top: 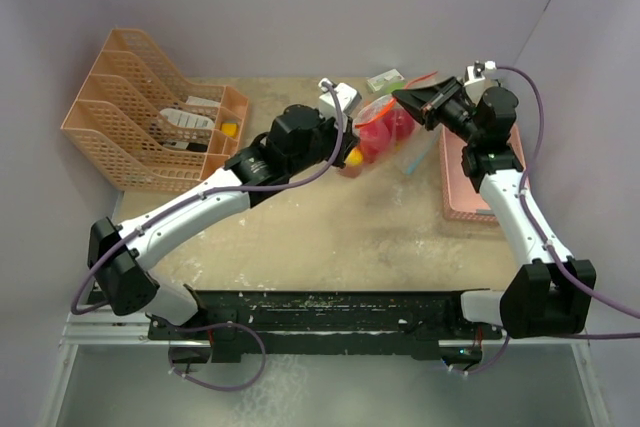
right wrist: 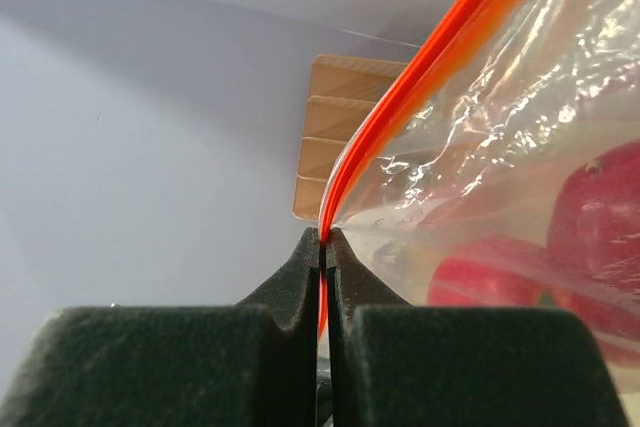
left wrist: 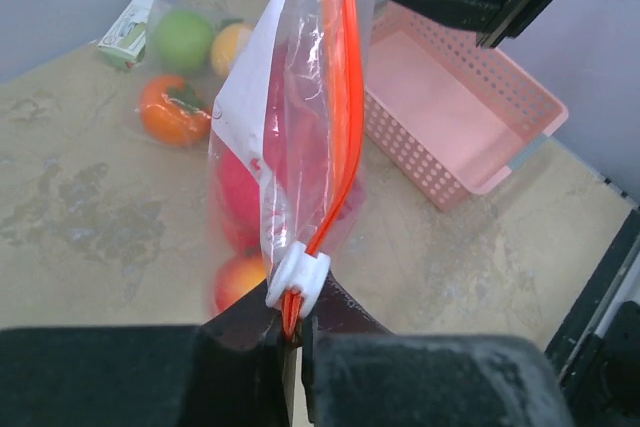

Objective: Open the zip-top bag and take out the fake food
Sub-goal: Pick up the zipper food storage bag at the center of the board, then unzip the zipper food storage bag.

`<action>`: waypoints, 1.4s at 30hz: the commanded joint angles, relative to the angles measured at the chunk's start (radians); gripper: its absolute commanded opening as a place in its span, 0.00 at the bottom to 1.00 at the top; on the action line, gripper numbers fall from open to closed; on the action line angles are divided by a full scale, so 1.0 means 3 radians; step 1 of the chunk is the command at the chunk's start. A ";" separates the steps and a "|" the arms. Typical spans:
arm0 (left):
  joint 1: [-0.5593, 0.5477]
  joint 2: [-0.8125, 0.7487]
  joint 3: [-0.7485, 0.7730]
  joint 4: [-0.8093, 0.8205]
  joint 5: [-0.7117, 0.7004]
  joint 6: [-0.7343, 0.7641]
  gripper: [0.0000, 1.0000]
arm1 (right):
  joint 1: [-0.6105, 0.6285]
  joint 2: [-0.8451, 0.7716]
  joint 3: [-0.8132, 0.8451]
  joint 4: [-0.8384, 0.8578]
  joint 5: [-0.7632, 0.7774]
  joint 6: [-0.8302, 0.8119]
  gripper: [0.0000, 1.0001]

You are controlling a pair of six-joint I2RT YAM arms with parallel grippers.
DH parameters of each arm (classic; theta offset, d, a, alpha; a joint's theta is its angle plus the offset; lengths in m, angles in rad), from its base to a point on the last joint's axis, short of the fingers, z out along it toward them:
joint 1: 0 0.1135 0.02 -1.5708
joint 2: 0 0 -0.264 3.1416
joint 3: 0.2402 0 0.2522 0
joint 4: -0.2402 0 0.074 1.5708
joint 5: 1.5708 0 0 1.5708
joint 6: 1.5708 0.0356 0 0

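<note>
The zip-top bag is clear crinkly film, the fake food glossy plastic, the table matt.

Bag: strung between left fingers, at its slider, and right fingers, partway along the zip.
Fake food: inside the bag.
Basket: on the bench, right of the bag.
Other fruits: on the bench, beyond the left fingers, behind the bag.
</note>
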 commanded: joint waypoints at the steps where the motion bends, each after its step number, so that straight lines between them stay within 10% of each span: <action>1: -0.0011 0.0031 0.0347 0.0111 -0.0026 0.0024 0.00 | 0.0008 -0.0179 -0.0011 0.0282 -0.0060 0.0084 0.00; 9: 0.0013 0.0064 0.0554 0.0107 0.0122 0.0011 0.00 | 0.0008 -0.0222 -0.0056 0.0294 -0.0140 0.0003 0.00; 16: 0.0168 0.0057 0.0688 -0.0160 0.0559 -0.0001 0.00 | 0.0008 -0.0188 0.0376 -0.0453 -0.0216 -0.1171 0.55; 27: 0.0866 0.0019 0.0773 -0.0671 0.1935 0.0118 0.00 | 0.0018 -0.0379 0.0674 -0.0569 -0.0854 -0.2447 0.42; 31: 0.0915 0.0190 0.1017 -0.0907 0.2347 0.0282 0.00 | 0.0066 -0.0288 0.0891 -0.0646 -0.1346 -0.2894 0.52; 42: 0.0915 0.0481 0.1473 -0.1293 0.3335 0.0429 0.00 | 0.0565 0.0458 0.2201 -0.2577 -0.1229 -0.4794 0.65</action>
